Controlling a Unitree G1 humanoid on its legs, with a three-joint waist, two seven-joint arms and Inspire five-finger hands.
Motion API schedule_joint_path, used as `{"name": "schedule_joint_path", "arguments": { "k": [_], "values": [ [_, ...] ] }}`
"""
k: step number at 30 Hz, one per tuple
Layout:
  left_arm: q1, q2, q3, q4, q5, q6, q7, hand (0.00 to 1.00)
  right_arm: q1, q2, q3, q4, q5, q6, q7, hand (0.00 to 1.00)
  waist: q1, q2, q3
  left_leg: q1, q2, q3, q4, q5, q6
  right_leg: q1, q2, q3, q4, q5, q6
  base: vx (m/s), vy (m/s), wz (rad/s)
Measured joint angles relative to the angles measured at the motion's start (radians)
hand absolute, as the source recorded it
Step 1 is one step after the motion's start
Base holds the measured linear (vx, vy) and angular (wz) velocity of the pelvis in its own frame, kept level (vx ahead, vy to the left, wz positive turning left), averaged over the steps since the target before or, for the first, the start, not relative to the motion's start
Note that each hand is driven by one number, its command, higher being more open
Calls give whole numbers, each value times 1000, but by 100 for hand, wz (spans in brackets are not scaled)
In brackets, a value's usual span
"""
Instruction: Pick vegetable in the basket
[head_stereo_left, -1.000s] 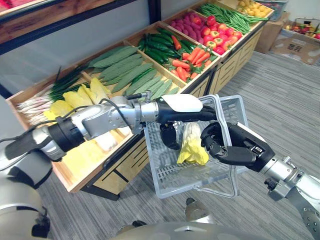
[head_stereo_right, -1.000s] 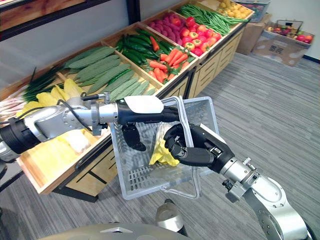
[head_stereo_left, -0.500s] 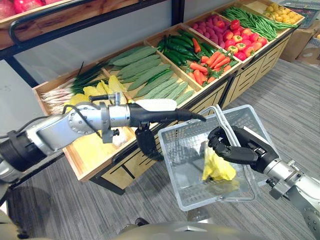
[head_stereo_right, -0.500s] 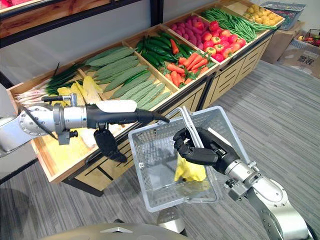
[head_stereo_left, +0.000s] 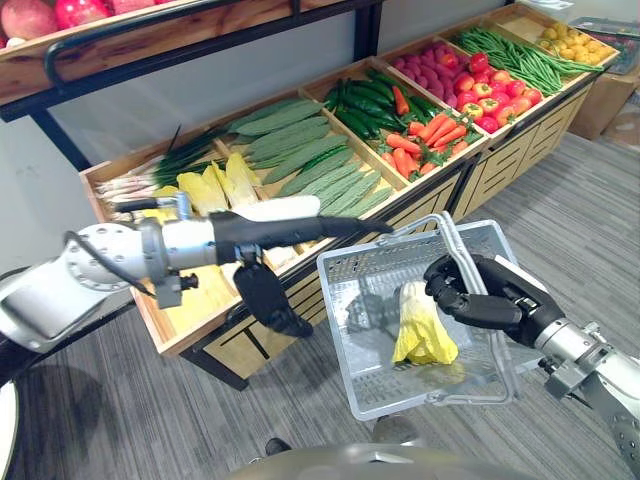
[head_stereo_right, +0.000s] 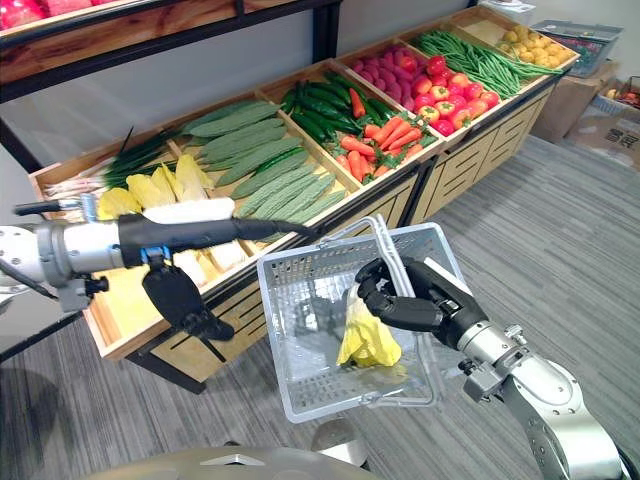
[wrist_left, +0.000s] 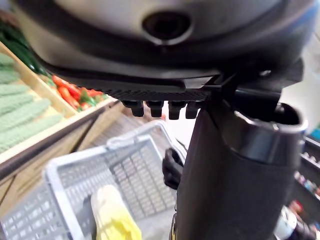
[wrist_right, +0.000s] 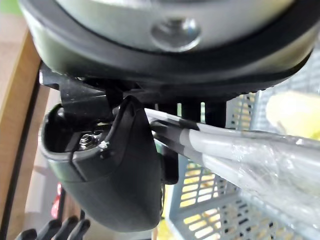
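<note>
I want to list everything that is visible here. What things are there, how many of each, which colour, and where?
basket: one, grey, held in front of the stand
vegetable: one, yellow, inside the basket
stand: one, wooden, compartments in a row
spring onions: a bunch, green and white, leftmost compartment
leafy heads: several, yellow, same compartment
gourds: many, pale green, next compartment
cucumbers: many, dark green, third compartment
carrots: many, orange, in front of the cucumbers
green beans: many, green, farther right
left hand: dark, open, near the basket's far rim
right hand: dark, gripping the basket
</note>
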Motion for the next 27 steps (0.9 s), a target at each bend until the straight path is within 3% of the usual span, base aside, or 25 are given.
{"name": "schedule_joint_path", "arguments": {
  "k": [3, 5, 7, 9, 11, 16, 18, 21, 24, 27],
  "values": [
    [123, -82, 184, 101, -40, 0, 41, 100, 43, 109, -96, 48, 29, -2, -21, 0, 34, -16, -26, 33, -25, -25, -123, 71, -4, 2, 8, -32, 1, -7, -10, 2, -5, 29],
    [210, -197, 336, 217, -78, 1, 76, 100, 67, 174, -161, 99, 34, -3, -32, 0, 55, -36, -39, 28, -24, -45, -130, 77, -4, 5, 9, -52, 5, -14, -15, 18, 7, 22],
    [255, -276, 417, 293, -82, 4, 106, 100, 70, 222, -199, 128, 36, -3, -48, 0, 66, -44, -48, 28, -26, -51, -130, 77, -4, 8, 9, -58, 6, -18, -17, 21, -2, 15],
    [336, -408, 521, 377, -123, 26, 147, 100, 74, 289, -252, 154, 40, -5, -80, 0, 69, -51, -54, 27, -34, -72, -130, 77, -4, 20, 5, -78, 6, -26, -16, 20, -4, 26],
    [405, -524, 581, 399, -129, 47, 180, 100, 83, 326, -282, 163, 40, -5, -109, 0, 72, -53, -63, 17, -40, -90, -130, 76, -4, 20, -1, -96, 7, -32, -15, 23, 10, 25],
    [506, -724, 609, 399, -145, 52, 216, 100, 89, 339, -294, 165, 42, -9, -136, 0, 103, -52, -63, 11, -46, -98, -130, 77, -4, 18, -7, -104, 8, -33, -16, 8, 7, 6],
    [542, -840, 678, 399, -144, 52, 230, 100, 79, 360, -297, 171, 46, -9, -137, 0, 104, -52, -63, 11, -45, -98, -130, 76, -4, 16, -6, -103, 10, -36, -22, 0, 0, 0],
    [563, -939, 757, 402, -144, 52, 265, 100, 68, 370, -306, 203, 48, -12, -143, 0, 104, -50, -64, 10, -45, -95, -130, 76, -5, 9, -7, -99, 16, -38, -23, -6, 9, -4],
    [560, -1053, 863, 445, -142, 40, 315, 100, 56, 420, -336, 234, 49, -13, -161, 0, 107, -46, -66, 9, -45, -95, -130, 77, -5, 7, -7, -97, 17, -38, -23, -3, 4, -1],
    [557, -1153, 957, 560, -143, 19, 442, 100, 53, 471, -343, 246, 48, -13, -198, 0, 99, -42, -66, 9, -47, -105, -130, 77, -5, 11, -8, -102, 17, -37, -23, 6, 4, 5]
  ]
}}
